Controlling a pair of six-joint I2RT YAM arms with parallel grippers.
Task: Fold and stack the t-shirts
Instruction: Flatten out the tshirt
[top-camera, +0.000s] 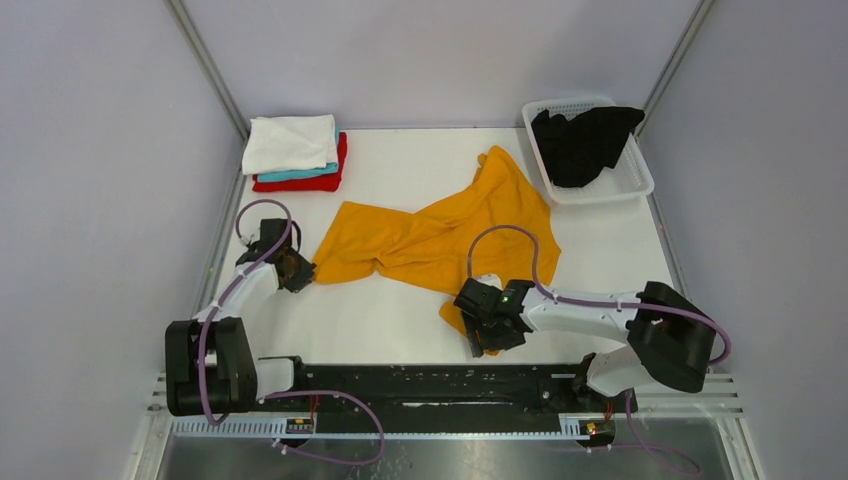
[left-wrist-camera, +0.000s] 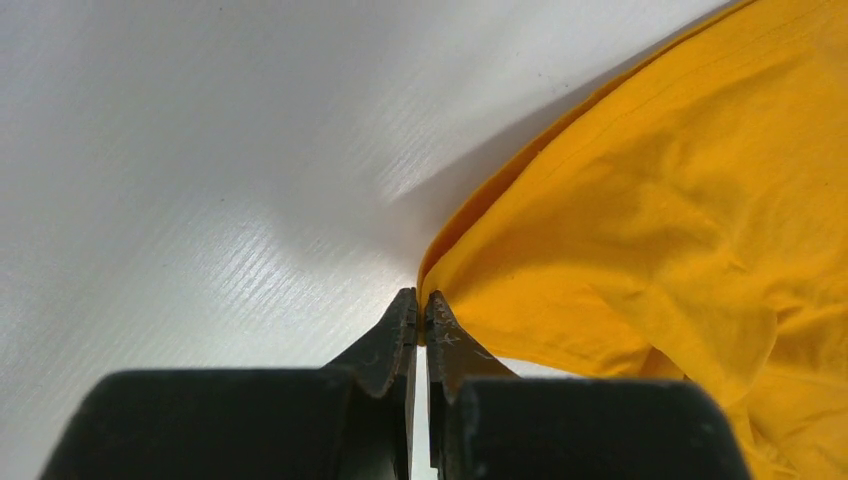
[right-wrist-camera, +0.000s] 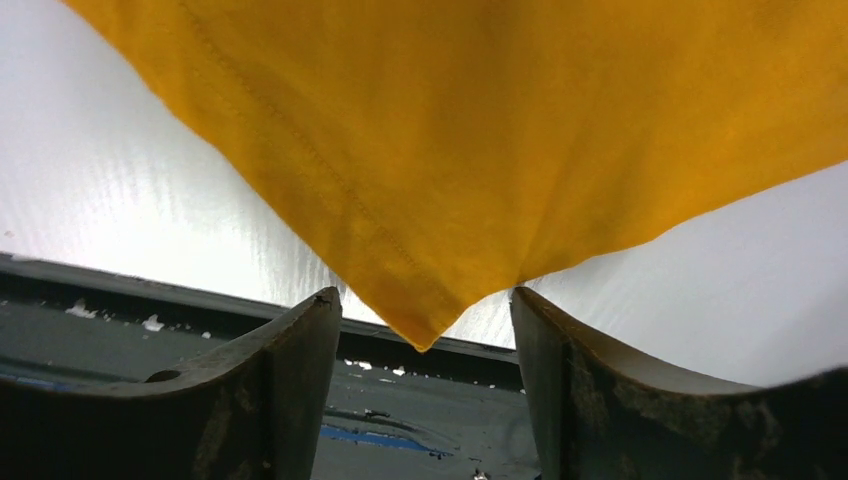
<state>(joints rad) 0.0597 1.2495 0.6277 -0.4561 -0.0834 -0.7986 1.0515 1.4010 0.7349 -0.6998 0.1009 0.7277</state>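
Observation:
The mustard-orange t-shirt lies crumpled across the middle of the table. My left gripper is shut on its left corner; the wrist view shows the fabric pinched between the fingertips. My right gripper is open at the shirt's near corner, which hangs as a point between the spread fingers, touching neither. A folded stack sits at the back left: white t-shirt on top, teal under it, red at the bottom. The black t-shirt lies in the basket.
The white lattice basket stands at the back right corner. Grey walls enclose the table on both sides and the back. The black base rail runs along the near edge, just below my right gripper.

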